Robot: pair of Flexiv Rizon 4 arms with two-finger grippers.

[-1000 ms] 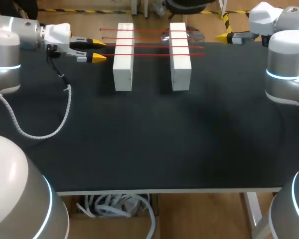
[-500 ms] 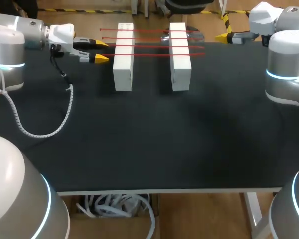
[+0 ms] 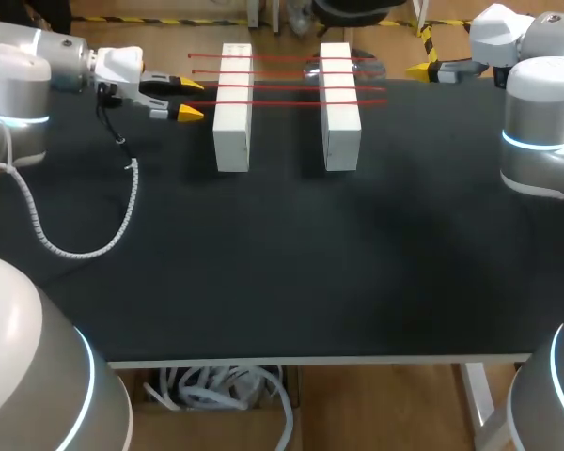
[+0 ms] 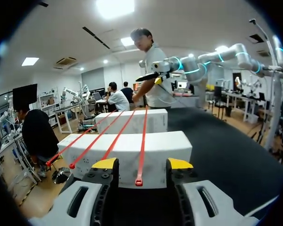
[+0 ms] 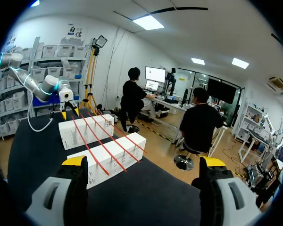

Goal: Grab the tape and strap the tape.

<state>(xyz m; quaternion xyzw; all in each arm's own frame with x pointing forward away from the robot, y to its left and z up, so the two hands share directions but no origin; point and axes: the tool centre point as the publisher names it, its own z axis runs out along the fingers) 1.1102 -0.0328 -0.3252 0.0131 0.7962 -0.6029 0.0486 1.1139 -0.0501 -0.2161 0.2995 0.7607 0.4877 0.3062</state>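
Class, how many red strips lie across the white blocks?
4 red strips, each bridging both white blocks: farthest, second, third, and nearest, its end by the left gripper. None seem hidden.

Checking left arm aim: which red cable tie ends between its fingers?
The red cable tie nearest the robot: its end sits inside the open left gripper; the others end beside it.

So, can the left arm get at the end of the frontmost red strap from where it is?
Probably yes. The left gripper is open, and the end of that red strap overhangs the white block and lines up between the gripper's fingertips, with nothing visibly in the way.
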